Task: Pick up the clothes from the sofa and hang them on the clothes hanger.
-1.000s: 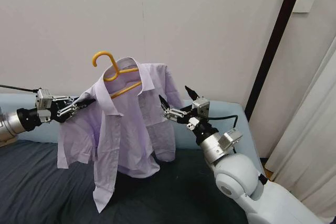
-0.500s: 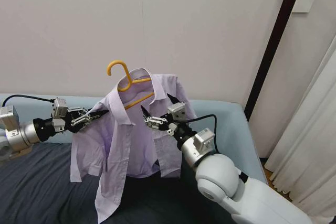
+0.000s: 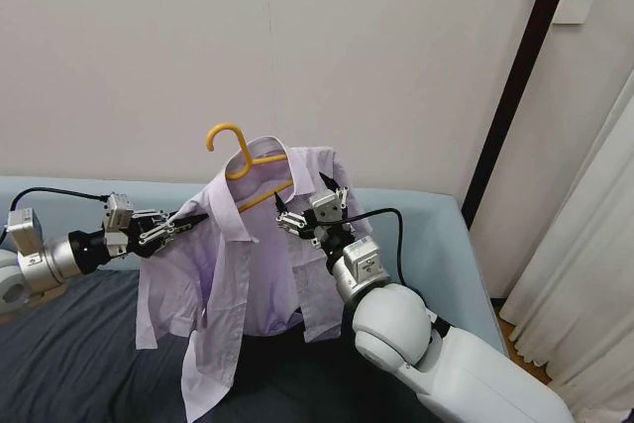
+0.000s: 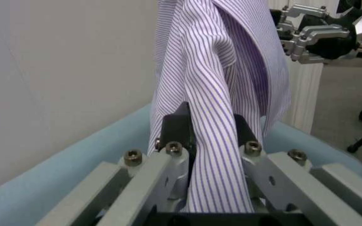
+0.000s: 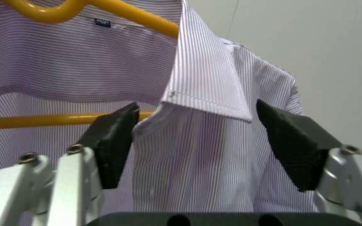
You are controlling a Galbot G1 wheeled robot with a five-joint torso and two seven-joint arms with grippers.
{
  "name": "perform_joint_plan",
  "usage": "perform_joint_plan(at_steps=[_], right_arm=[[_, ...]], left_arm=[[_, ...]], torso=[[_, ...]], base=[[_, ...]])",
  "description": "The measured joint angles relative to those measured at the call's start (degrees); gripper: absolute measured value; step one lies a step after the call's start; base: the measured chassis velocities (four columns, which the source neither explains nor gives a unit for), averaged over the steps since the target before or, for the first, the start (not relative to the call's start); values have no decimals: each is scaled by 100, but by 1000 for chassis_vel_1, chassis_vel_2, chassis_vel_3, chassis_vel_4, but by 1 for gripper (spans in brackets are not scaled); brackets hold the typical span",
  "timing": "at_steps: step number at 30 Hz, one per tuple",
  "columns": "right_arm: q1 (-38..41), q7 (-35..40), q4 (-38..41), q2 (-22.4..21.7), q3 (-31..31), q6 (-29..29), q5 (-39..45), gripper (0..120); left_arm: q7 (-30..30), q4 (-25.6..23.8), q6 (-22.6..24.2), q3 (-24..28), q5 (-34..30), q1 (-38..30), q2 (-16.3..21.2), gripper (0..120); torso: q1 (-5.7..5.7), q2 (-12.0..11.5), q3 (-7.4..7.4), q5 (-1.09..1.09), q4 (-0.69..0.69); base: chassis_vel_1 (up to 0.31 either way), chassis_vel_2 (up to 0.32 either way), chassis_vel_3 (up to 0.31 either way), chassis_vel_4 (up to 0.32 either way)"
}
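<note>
Right tool (image 3: 303, 200) nearer shirt (image 3: 253, 279); left tool (image 3: 188, 222) clamps it.

A lilac striped shirt (image 3: 253, 264) is hanging on a yellow hanger (image 5: 36, 121), shoulder pinched in the left gripper (image 3: 198, 217).

Pale lilac shirt (image 3: 253, 274) with fine purple pinstripes, small dark blue label (image 5: 102, 22) inside the collar; bright yellow hanger (image 3: 241, 154); light blue sofa (image 3: 436, 245) with dark navy seat cushion (image 3: 69, 364); silver-grey left gripper (image 3: 190, 220) and right gripper (image 3: 305, 200), both with black pads; glossy white right arm (image 3: 446, 364); plain off-white wall (image 3: 376, 56)
</note>
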Motion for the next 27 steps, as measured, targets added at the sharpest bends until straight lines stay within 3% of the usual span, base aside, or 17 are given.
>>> perform_joint_plan(at_steps=[6, 8, 14, 19, 27], right_arm=[[-72, -152, -22, 0, 125, 224, 33, 49], [-98, -271, -22, -18, 190, 346, 76, 38], [-137, -524, -16, -44, 331, 586, 172, 22], [-251, -1074, 59, -154, 452, 971, 227, 0], [-290, -1585, 94, -189, 496, 1334, 406, 0]], left_arm=[[-6, -63, -10, -4, -5, 26, 0, 7], [-5, -101, -16, -29, -5, 60, 11, 7], [4, -129, -24, -57, -5, 90, 50, 7], [12, -124, -31, -65, 17, 103, 64, 7], [13, -133, -33, -62, 42, 117, 36, 7]], torso=[[0, 0, 0, 0, 1], [0, 0, 0, 0, 1], [0, 0, 0, 0, 1], [0, 0, 0, 0, 1], [0, 0, 0, -1, 1]], base=[[0, 0, 0, 0], [0, 0, 0, 0], [0, 0, 0, 0], [0, 0, 0, 0], [0, 0, 0, 0]])
